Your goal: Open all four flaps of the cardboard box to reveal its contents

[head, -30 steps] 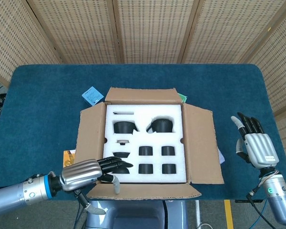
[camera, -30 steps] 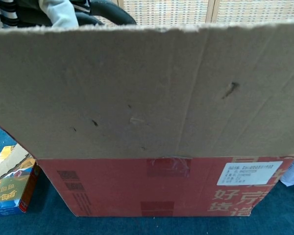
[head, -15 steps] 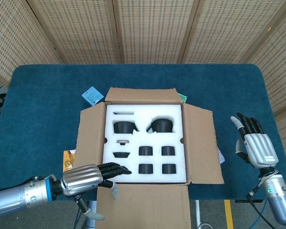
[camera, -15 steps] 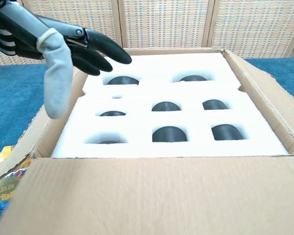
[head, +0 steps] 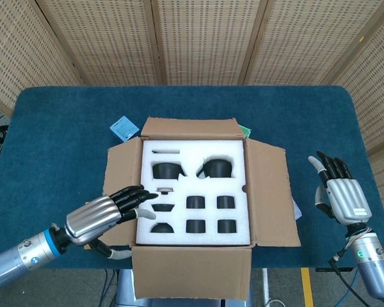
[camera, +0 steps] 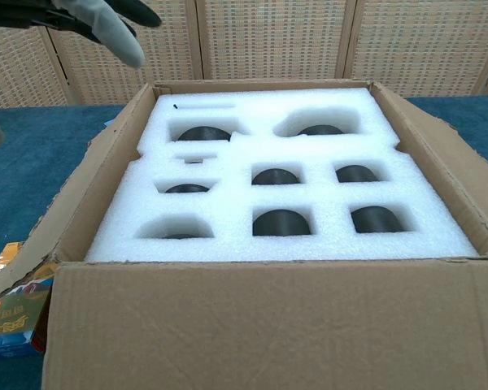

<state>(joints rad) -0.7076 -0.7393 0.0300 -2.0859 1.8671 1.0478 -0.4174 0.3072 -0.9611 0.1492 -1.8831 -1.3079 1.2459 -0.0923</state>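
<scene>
The cardboard box (head: pixel 267 192) sits mid-table with all four flaps folded outward. Its near flap (head: pixel 191 271) hangs down over the table's front edge, filling the bottom of the chest view as near flap (camera: pixel 268 325). White foam (head: pixel 192 192) with several black-filled cutouts lies exposed inside, also seen as foam (camera: pixel 285 195). My left hand (head: pixel 105 212) hovers over the box's left flap (head: pixel 118 185), fingers spread, holding nothing; it shows at the top left as left hand (camera: pixel 73 15). My right hand (head: pixel 339 192) stays open, upright, right of the box.
A light blue card (head: pixel 124 128) lies behind the box's left corner. A green item (head: pixel 246 132) peeks out behind the right corner. A colourful packet (camera: pixel 12 313) lies beside the box's near left corner. Perforated panels stand behind the blue table (head: pixel 51 128).
The near flap swung from upright to hanging down over the table's front edge. My left hand let go of it and moved back left over the left flap. The right hand stayed still.
</scene>
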